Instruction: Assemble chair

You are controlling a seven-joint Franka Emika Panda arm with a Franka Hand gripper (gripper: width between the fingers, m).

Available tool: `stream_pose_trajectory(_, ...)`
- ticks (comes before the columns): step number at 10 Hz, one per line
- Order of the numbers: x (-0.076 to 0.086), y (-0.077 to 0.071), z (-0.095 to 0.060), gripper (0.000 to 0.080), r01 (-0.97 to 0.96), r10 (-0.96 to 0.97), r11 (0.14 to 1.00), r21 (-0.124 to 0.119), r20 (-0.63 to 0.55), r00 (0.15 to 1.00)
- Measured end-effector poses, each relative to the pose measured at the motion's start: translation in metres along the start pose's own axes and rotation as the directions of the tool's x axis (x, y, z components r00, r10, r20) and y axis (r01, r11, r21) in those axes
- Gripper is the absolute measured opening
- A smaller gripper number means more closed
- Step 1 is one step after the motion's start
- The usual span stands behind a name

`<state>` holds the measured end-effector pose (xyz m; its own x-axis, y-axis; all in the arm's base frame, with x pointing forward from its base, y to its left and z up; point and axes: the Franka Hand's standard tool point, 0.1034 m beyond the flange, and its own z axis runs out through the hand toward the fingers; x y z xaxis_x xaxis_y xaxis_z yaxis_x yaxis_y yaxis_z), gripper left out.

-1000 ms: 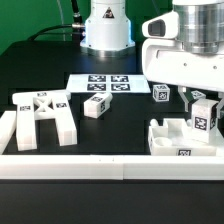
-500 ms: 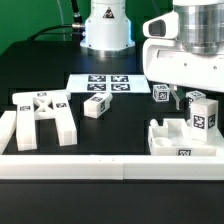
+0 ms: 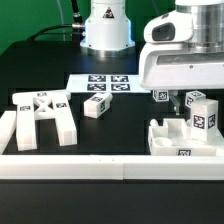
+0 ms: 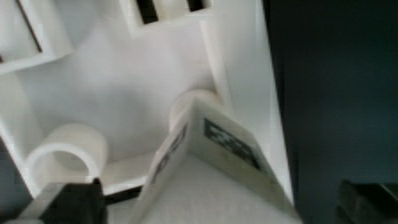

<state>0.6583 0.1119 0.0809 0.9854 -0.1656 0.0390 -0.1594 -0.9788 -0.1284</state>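
Chair parts counted: one leg frame (image 3: 40, 115), three small blocks, one tall block (image 3: 202, 110), one slab group (image 3: 178, 140).

Leg frame flat, off the marker board (image 3: 105, 83) toward the exterior view's left and nearer the camera. Long axis running away from the board, legs pointing at the border wall (image 3: 100, 165).

First small block (image 3: 95, 107) just in front of the board; second small block (image 3: 160, 94) beside its right end; third small block just behind the tall block.

Tall block upright at the slab group, further right.

Gripper (image 4: 219, 198) over the tall block, fingers spread wide, gripping nothing.

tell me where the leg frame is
The leg frame lies flat on the exterior view's left, beside the border wall; the nearest small block sits toward that view's right.
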Motion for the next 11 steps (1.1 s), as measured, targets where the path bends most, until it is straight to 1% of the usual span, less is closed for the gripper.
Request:
stream_pose_trajectory(1,0.0,-0.0001,0.0,0.0649,0.077,-0.077,0.997,0.0,0.0,0.997)
stream_pose_trajectory(2,0.0,-0.0001,0.0,0.0649,0.109,-0.109,0.994,0.0,0.0,0.994)
stream_pose_trajectory(4,0.0,0.0,0.0,0.0649,0.269,-0.269,0.963,-0.003,0.0,0.963)
stream_pose_trajectory(7,0.0003,0.0019,0.0003,0.0649,0.503,-0.503,0.864,-0.022,0.008,0.864)
stream_pose_trajectory(8,0.0002,0.0024,0.0006,0.0621,0.51,-0.51,0.86,-0.021,0.008,0.86)
stream_pose_trajectory(9,0.0002,0.0024,0.0006,0.0621,0.509,-0.509,0.86,-0.021,0.008,0.861)
stream_pose_trajectory(11,0.0003,0.0025,0.0006,0.0285,0.509,-0.509,0.861,-0.022,0.008,0.861)
